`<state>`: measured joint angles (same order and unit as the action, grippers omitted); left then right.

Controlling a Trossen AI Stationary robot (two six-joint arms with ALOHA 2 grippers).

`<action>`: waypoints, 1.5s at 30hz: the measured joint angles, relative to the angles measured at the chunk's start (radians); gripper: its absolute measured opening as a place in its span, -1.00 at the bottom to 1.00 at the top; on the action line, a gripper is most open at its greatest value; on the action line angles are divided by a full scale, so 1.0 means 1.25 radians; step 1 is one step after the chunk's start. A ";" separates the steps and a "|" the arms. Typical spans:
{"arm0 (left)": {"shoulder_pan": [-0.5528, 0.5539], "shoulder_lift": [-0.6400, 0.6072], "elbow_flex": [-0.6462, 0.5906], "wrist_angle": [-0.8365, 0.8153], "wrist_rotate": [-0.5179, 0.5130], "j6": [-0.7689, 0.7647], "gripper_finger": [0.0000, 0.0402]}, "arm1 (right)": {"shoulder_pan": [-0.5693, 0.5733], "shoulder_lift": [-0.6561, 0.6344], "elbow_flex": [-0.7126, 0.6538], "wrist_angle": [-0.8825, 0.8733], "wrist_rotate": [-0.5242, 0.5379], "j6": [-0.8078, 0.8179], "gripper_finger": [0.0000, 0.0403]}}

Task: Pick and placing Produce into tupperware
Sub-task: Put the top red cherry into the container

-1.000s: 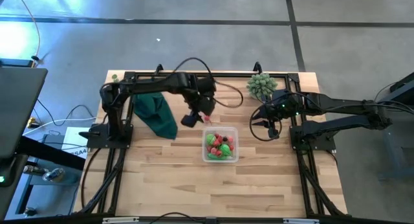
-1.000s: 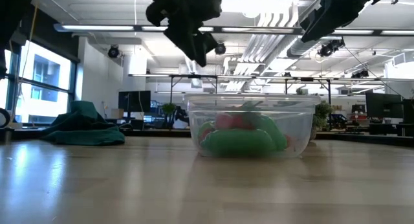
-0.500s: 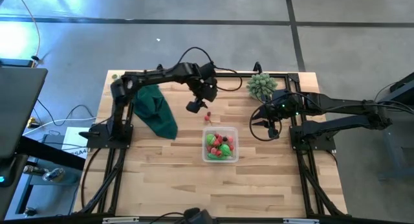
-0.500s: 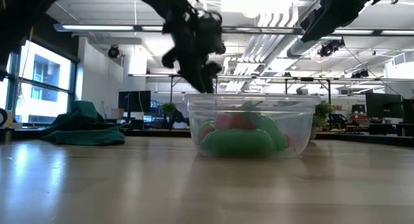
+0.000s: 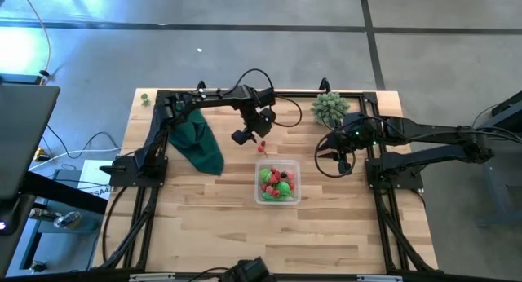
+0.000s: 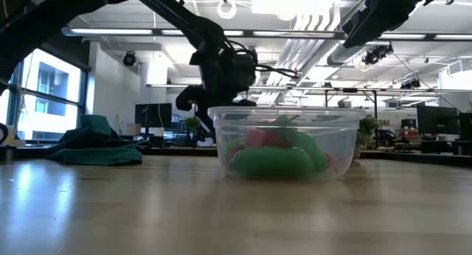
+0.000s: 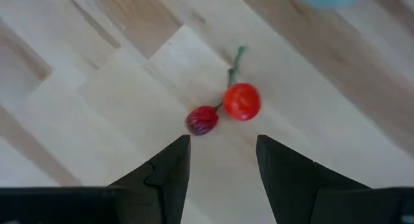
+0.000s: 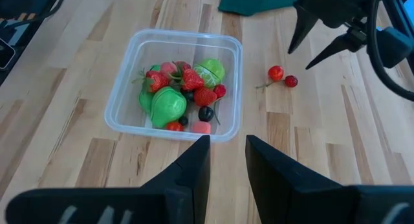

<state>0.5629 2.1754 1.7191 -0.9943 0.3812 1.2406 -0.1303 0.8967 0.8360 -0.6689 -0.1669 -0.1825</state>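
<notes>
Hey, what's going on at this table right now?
A two-armed robot is sorting toy produce into a clear tupperware, which already holds several red and green pieces. The left tool is open and poised over a pair of red cherries lying on the wooden table beside the container, not yet gripping them. The right tool waits off to the side, holding nothing.

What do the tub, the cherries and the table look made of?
Tub: clear, glossy plastic; the produce shows through its walls. Cherries: probably smooth plastic or rubber, with a slight sheen on the brighter one; can't tell which. Table: pale wood in jointed strips, grain visible, satin finish.
</notes>
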 joint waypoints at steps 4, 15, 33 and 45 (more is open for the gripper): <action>0.000 0.000 0.000 0.005 -0.008 -0.021 -0.18 | 0.000 0.000 0.000 0.000 0.000 0.000 -0.56; -0.007 0.000 0.000 0.056 -0.023 -0.260 -0.18 | 0.000 0.000 0.000 0.000 0.000 0.000 -0.56; -0.037 -0.002 -0.042 0.022 0.014 -0.422 -0.18 | 0.000 0.000 0.000 0.000 0.000 0.000 -0.56; -0.037 0.000 -0.101 0.110 0.045 -0.517 -0.18 | 0.000 0.000 0.000 0.000 0.000 0.000 -0.56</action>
<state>0.5168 2.1757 1.5925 -0.8570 0.4377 0.5940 -0.1303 0.8967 0.8360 -0.6689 -0.1669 -0.1829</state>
